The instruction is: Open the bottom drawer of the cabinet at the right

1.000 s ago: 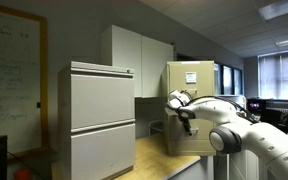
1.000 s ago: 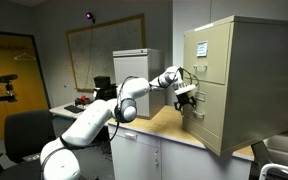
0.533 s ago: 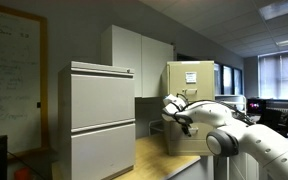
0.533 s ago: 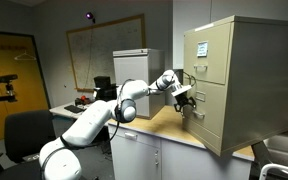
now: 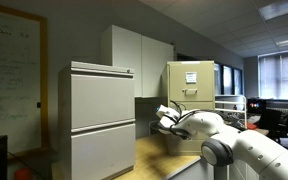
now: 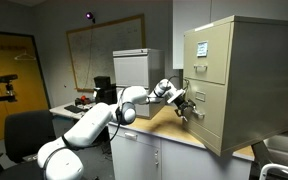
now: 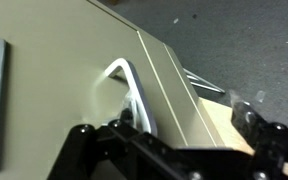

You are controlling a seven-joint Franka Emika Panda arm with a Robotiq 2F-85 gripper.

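Office counter's (image 6: 164, 126) right edge is filled by the cabinet (image 6: 249, 85), whose bottom drawer (image 6: 210, 127) handle (image 7: 130, 92), between the gripper's (image 6: 189, 111) spread jaws, should be pulled straight out.

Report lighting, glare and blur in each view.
Wrist view: soft close-up, glare on the silver handle, fingers dark. In an exterior view the cabinet is dimly lit, windows bright, the near arm blurred. In an exterior view the cabinet is evenly lit and fairly sharp.

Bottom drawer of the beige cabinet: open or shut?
Shut, apparently: the bottom drawer lies flush with the cabinet front; the gripper is only at its handle.
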